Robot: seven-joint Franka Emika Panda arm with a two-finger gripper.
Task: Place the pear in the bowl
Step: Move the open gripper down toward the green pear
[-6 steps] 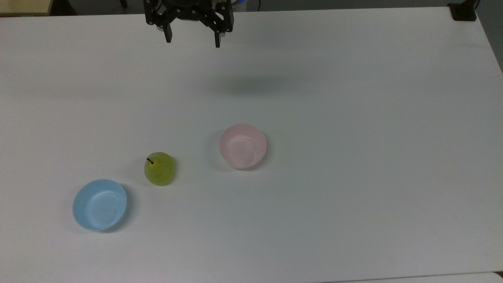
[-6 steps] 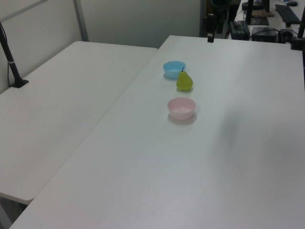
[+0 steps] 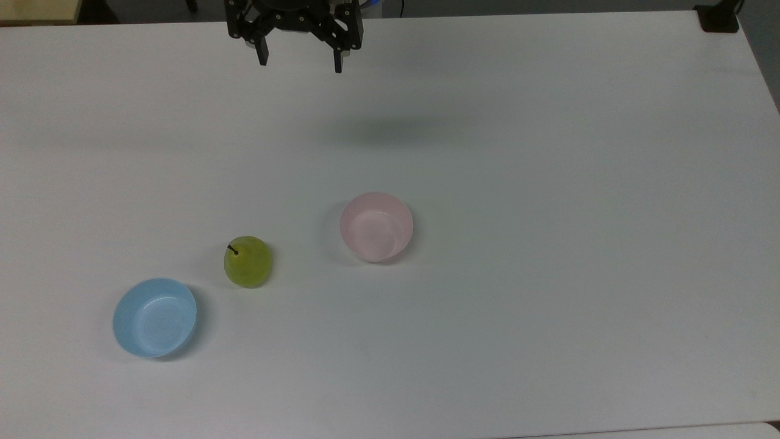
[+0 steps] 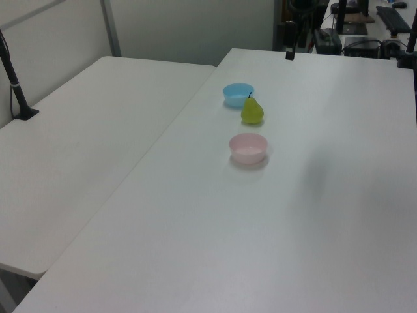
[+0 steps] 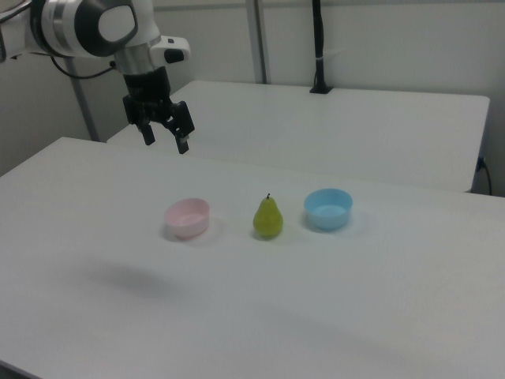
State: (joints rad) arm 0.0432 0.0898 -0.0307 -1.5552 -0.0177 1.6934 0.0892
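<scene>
In the top view, nearest the bottom edge, the small round light blue plastic bowl (image 3: 155,317) sits on the white table (image 3: 548,244), and just up and to the top view's right of it the small rounded yellow-green pear (image 3: 247,261) stands upright, dark stem on top, touching neither bowl. Farther along that diagonal sits the small round pale pink plastic bowl (image 3: 376,226), empty and apart from the pear. Farthest, the black two-finger gripper (image 3: 300,61) hangs high with fingers spread and nothing between them, so the pear lies well below it and slightly to the top view's left, calling for a long reach down.
</scene>
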